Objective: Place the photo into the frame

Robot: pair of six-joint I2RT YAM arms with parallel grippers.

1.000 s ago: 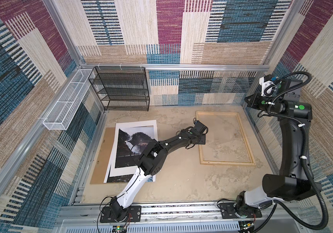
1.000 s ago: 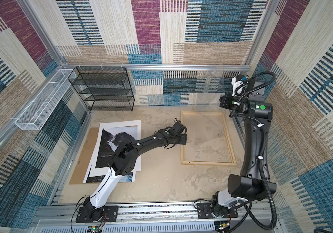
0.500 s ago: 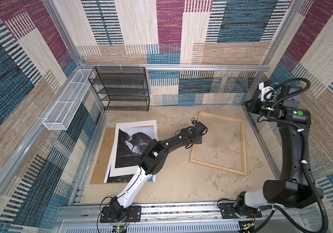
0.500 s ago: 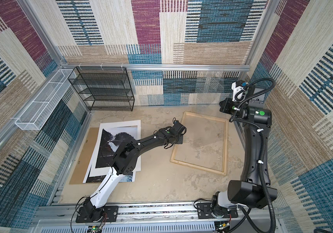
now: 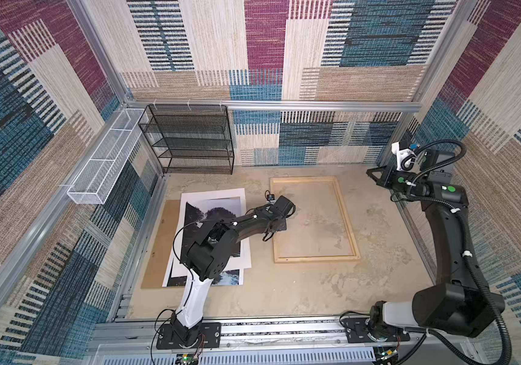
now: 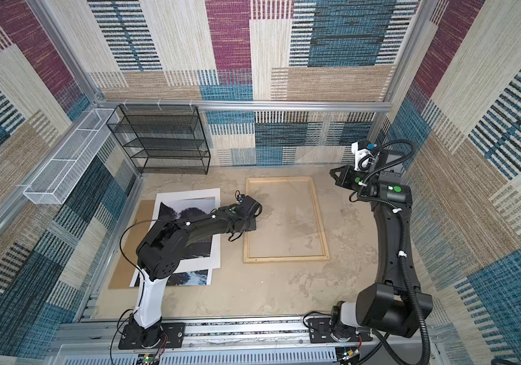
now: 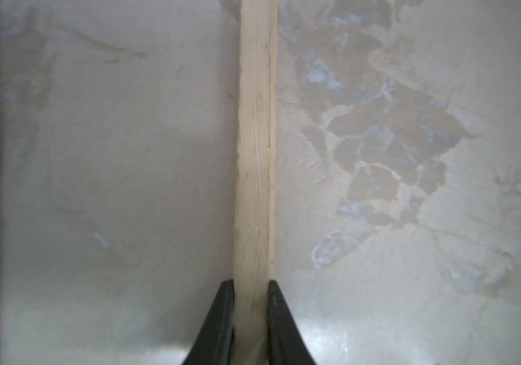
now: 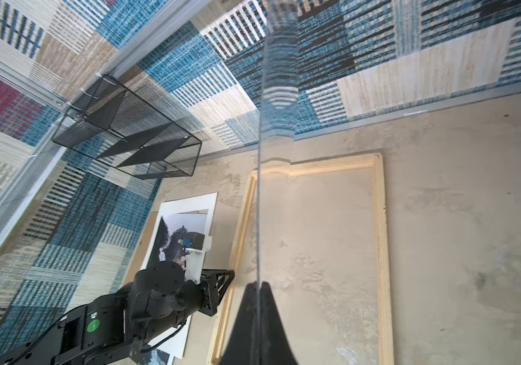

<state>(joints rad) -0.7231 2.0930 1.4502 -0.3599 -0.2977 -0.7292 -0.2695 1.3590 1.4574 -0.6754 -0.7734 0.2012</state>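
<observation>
The pale wood frame (image 5: 345, 218) lies flat on the table right of middle, seen in both top views (image 6: 319, 218). My left gripper (image 5: 279, 229) is shut on its left bar (image 7: 256, 126), a finger on each side. The photo (image 5: 230, 278) lies at the left under a white mat (image 5: 211, 194), dark rocks showing through the opening and blue water sticking out at the near end. My right gripper (image 8: 258, 283) hangs high at the back right (image 5: 370, 172), shut on a clear pane (image 8: 279, 63) seen edge-on.
A brown backing sheet (image 5: 161, 240) lies under the mat and photo. A black wire shelf (image 5: 189, 139) stands at the back left, and a white wire basket (image 5: 104, 161) hangs on the left wall. The left arm (image 5: 208, 249) crosses over the photo.
The left gripper closed on the frame's left bar. The frame swung askew, then came square again, further left than before. The right arm shifted slightly with the pane.
</observation>
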